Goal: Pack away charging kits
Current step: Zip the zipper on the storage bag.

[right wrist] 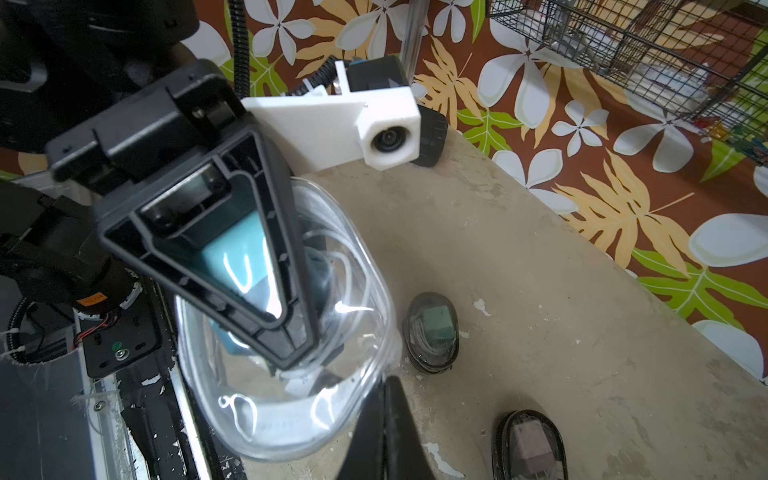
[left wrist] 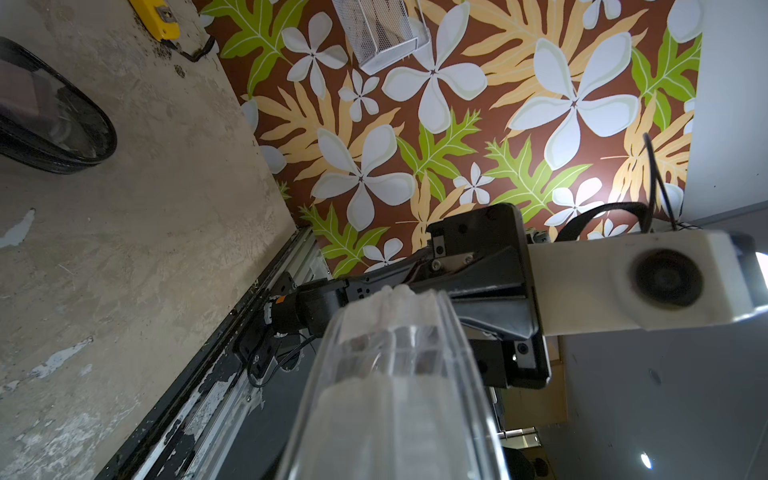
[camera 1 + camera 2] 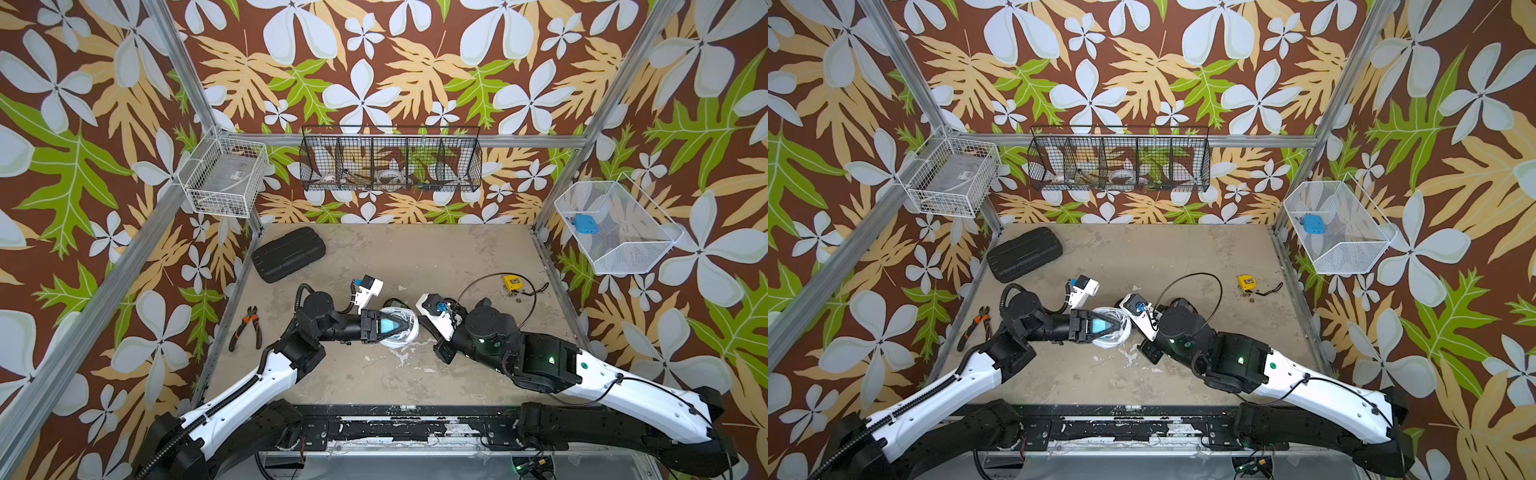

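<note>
Two tools meet at the clear oval plastic pouch above the surface: the left tool pokes into it gripping the small teal square plug, the right tool, clenched shut, touches its nearer rim.

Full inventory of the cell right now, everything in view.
clear pouch: 1, clear, centre, held in left gripper; teal plug and white cable inside
black-rimmed pouches: 2, lying below it; one shows a green plug, one a pink plug
hard case: 1, black, far left
pliers: 1, orange-black handles, left edge
tape measure: 1, yellow, far right
wire baskets: 3; white on left wall, black on back wall, white on right wall holding a blue block
table: 1, worn beige
left gripper: 1, black, shut on clear pouch
right gripper: 1, black, shut, at the pouch rim
</note>
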`<state>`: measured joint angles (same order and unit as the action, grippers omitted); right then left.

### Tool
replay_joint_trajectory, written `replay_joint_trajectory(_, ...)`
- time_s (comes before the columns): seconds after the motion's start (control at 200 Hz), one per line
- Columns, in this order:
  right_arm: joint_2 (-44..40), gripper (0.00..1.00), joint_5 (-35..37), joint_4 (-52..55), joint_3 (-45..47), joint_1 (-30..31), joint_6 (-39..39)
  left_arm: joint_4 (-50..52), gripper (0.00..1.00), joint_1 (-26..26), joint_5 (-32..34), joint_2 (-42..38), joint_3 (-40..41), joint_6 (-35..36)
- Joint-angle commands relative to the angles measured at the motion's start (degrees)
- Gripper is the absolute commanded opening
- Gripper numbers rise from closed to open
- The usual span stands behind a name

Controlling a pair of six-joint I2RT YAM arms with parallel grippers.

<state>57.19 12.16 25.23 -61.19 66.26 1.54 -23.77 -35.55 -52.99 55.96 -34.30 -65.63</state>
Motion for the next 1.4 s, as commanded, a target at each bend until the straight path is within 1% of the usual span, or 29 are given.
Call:
replay_joint_trajectory(0.0,0.09,0.00,-3.92,-9.19,-1.01,-0.19,-2.42,5.35,0.00,0.27,-7.79,-0.29,0.80,3.06)
replay_joint_trajectory(0.035,0.79,0.00,-2.87,-7.70,-1.65,-0.43,-3.02,4.62,0.00,0.36,-8.29,-0.61,1.07,2.83)
replay_joint_trajectory(0.1,2.09,0.00,2.83,-5.30,-2.59,-0.50,-3.82,4.38,0.00,0.39,-9.46,-1.09,0.99,2.91)
replay_joint_trajectory(0.155,2.32,0.00,6.97,-4.57,-3.11,-0.54,-4.24,6.09,0.00,0.31,-9.72,-1.44,0.99,3.96)
replay_joint_trajectory(0.2,2.32,0.00,7.23,-4.17,-3.93,-1.15,-4.35,8.40,0.00,0.31,-9.93,-1.70,0.99,5.58)
replay_joint_trajectory(0.265,2.28,0.00,3.40,-4.01,-5.21,-1.90,-4.12,11.36,0.00,0.31,-10.30,-2.01,1.35,7.79)
replay_joint_trajectory(0.35,1.88,0.00,-3.97,-3.62,-6.31,-1.85,-5.18,13.37,0.00,0.31,-11.02,-1.92,1.83,9.55)
replay_joint_trajectory(0.4,1.74,0.00,-3.23,-2.27,-7.14,-1.90,-5.37,15.03,0.00,0.22,-11.44,-1.57,1.78,11.34)
replay_joint_trajectory(0.465,1.44,0.00,-3.20,-1.72,-6.81,-1.84,-6.50,15.07,0.00,-0.08,-11.76,-1.43,2.20,11.96)
replay_joint_trajectory(0.56,2.54,0.00,-7.60,-1.68,-6.22,-1.87,-6.46,15.16,0.00,-0.48,-12.57,-0.73,2.15,13.14)
replay_joint_trajectory(0.651,3.40,0.00,-9.12,-0.05,-6.82,-2.20,-5.20,14.90,0.00,-0.38,-11.61,-0.30,2.06,13.40)
replay_joint_trajectory(0.671,3.25,0.00,-10.53,0.42,-6.89,-2.81,-4.79,14.85,0.00,-0.36,-11.61,-0.12,2.05,13.46)
replay_joint_trajectory(0.811,0.39,0.00,-29.35,2.57,-4.64,-11.08,-0.66,14.98,0.00,-0.48,-11.48,0.20,2.23,15.19)
replay_joint_trajectory(0.851,-0.47,0.08,-32.39,3.45,-3.86,-12.26,-0.07,14.48,0.00,-0.42,-11.59,-0.10,2.31,15.35)
replay_joint_trajectory(0.926,-1.73,0.21,-34.83,5.95,-2.70,-12.39,0.05,12.16,0.00,-0.40,-11.90,-0.39,2.78,14.00)
replay_joint_trajectory(0.976,-2.16,0.30,-34.65,7.97,-1.92,-12.41,-0.05,9.94,0.00,-0.38,-12.26,-0.59,3.31,12.38)
replay_joint_trajectory(1.031,-2.25,0.34,-33.36,10.33,-0.98,-12.34,-0.13,7.03,0.00,-0.40,-12.90,-1.13,4.01,10.15)
replay_joint_trajectory(1.181,-4.84,0.34,-25.87,10.99,4.28,-10.49,0.30,6.10,0.00,-0.40,-13.03,-2.16,3.89,8.38)
replay_joint_trajectory(1.236,-5.30,0.34,-25.35,10.67,5.75,-9.64,0.30,6.28,0.00,-0.28,-12.83,-2.26,3.97,7.91)
replay_joint_trajectory(1.331,-6.00,0.37,-24.85,8.49,7.19,-6.78,0.54,6.17,0.00,-0.30,-12.27,-2.26,4.18,7.19)
replay_joint_trajectory(1.396,-6.38,0.40,-22.66,6.87,7.53,-5.35,0.91,8.38,0.00,0.09,-10.50,-2.05,4.00,8.18)
